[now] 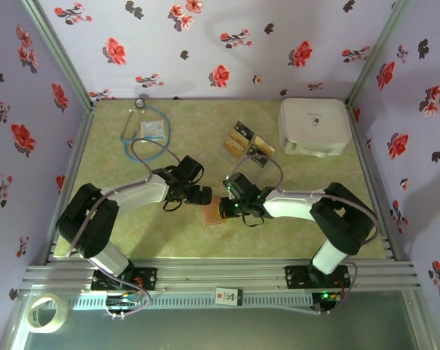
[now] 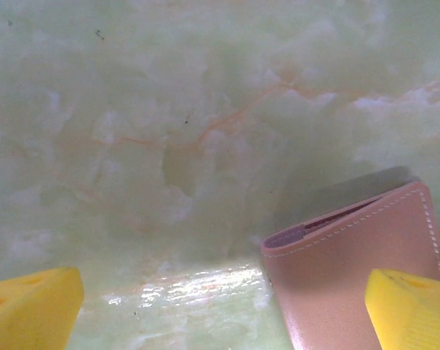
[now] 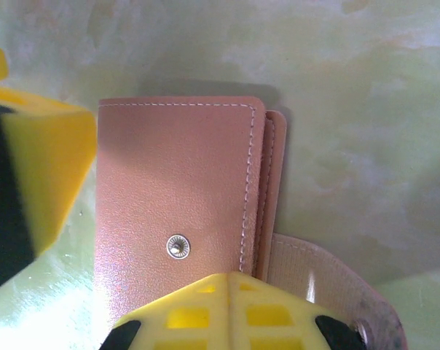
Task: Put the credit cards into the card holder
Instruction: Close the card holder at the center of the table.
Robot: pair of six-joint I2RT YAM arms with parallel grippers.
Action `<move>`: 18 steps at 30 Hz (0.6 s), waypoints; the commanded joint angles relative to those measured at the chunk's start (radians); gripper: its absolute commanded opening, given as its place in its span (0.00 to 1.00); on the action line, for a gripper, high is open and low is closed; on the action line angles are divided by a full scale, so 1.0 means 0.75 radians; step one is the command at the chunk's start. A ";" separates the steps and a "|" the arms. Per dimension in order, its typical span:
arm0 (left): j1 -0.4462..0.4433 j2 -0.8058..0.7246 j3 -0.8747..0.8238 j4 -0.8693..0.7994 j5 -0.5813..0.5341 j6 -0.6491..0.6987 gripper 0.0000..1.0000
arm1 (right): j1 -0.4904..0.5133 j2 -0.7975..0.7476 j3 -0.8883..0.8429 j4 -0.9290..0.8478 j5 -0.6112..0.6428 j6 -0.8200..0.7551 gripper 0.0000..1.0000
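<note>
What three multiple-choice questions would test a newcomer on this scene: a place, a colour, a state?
1. Where is the white case? A. far right corner B. near left corner C. between the arms
2. What colour is the card holder? A. blue B. pinkish-brown C. green
3. How is the left gripper? A. open B. shut on a card C. shut on the holder
Answers: 1 A, it sits far right in the top view; 2 B, its stitched leather looks pinkish-brown; 3 A, its jaws stand wide apart.

White case [image 1: 314, 125] blocks far-right corner; gap between it, cards [image 1: 243, 144].
</note>
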 commanded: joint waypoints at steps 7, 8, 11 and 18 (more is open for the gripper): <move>-0.013 0.063 -0.028 -0.019 -0.085 0.029 1.00 | -0.014 -0.083 0.047 -0.125 0.017 -0.029 0.00; -0.014 0.066 -0.026 -0.032 -0.096 0.030 1.00 | -0.018 -0.116 0.058 -0.155 0.034 -0.041 0.02; -0.018 0.079 -0.019 -0.063 -0.129 0.031 1.00 | -0.043 -0.196 0.100 -0.269 0.092 -0.079 0.11; -0.034 0.098 -0.007 -0.083 -0.171 0.031 1.00 | -0.090 -0.232 0.165 -0.461 0.195 -0.174 0.37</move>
